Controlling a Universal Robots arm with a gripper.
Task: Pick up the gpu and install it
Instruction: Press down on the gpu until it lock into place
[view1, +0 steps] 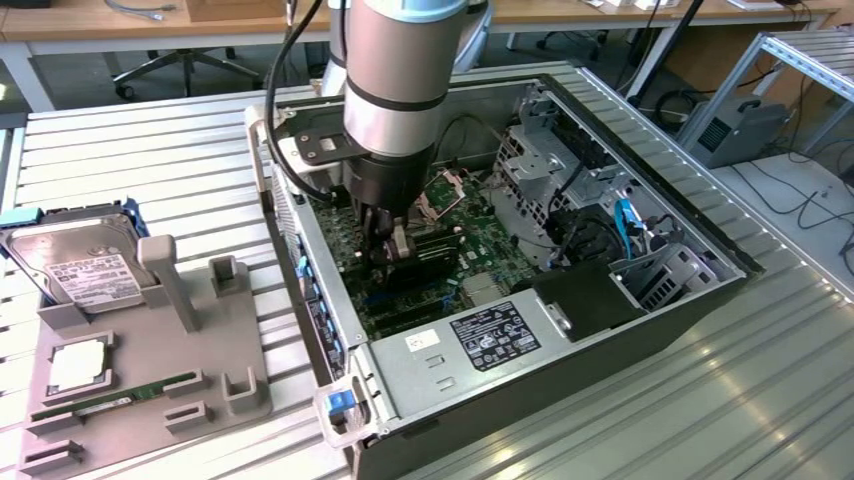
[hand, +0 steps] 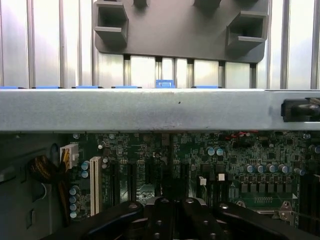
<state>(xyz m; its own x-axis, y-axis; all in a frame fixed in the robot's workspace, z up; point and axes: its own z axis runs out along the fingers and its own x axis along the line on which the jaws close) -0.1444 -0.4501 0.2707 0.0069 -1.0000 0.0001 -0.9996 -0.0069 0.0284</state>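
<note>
Fingers (view1: 387, 245) closed inside case (view1: 641, 160) — white-labelled hard drive (view1: 80, 265) apart.

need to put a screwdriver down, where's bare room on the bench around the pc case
Bare slats lie between the grey parts holder and the bench's far edge, and more on the exterior view's right of the open case. Crowded: the holder with hard drive and RAM stick, and inside the case.

We see a green motherboard (view1: 441, 235) in a silver-grey case (view1: 641, 170) at frame centre, blue clips (view1: 339, 402) below, and a grey holder tray (view1: 147, 350) lower left.
</note>
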